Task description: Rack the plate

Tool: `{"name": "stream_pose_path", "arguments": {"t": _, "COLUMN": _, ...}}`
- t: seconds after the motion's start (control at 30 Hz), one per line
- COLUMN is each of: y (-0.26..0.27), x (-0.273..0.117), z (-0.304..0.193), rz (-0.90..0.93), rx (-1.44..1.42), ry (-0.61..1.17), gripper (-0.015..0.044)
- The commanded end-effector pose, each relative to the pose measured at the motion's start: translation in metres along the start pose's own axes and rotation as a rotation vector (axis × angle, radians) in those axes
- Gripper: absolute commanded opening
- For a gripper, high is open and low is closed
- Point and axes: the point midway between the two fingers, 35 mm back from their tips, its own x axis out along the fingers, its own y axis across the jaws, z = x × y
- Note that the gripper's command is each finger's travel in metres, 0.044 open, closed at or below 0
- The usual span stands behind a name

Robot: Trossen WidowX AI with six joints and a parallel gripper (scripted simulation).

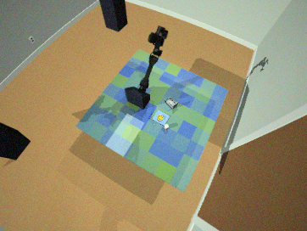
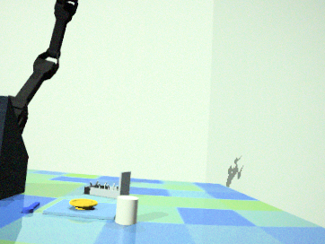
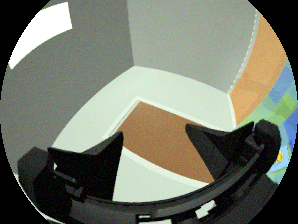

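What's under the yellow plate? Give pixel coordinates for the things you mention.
The plate (image 1: 160, 117) (image 2: 83, 203) (image 3: 279, 157) is on a light blue mat (image 1: 155, 121) (image 2: 56, 208), which shows all around it. The patch directly beneath the plate is covered, so I can't tell what is there.

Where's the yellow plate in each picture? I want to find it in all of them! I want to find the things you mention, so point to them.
Top: just right of and below the middle, the plate (image 1: 159, 117) (image 2: 83, 204) (image 3: 279, 157) on a light blue square (image 1: 155, 121) (image 2: 56, 209) (image 3: 285, 166).
Exterior: low and left of the middle, behind and left of the white cylinder (image 1: 166, 126) (image 2: 127, 210).
Wrist: a tiny bit at the far right edge, below mid-height.
Shared landmark: that light blue square under it.
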Motion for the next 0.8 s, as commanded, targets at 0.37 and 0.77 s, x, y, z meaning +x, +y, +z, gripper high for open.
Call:
{"name": "stream_pose_path", "arguments": {"t": 0.37, "y": -0.077, "x": 0.049, "z": -0.024, "rz": -0.205, "rx": -0.213, "ry": 0.12, "gripper": 0.04}}
{"name": "stream_pose_path", "arguments": {"t": 0.77, "y": -0.174, "x": 0.085, "z": -0.061, "rz": -0.415, "rx": -0.477, "ry": 0.332, "gripper": 0.04}}
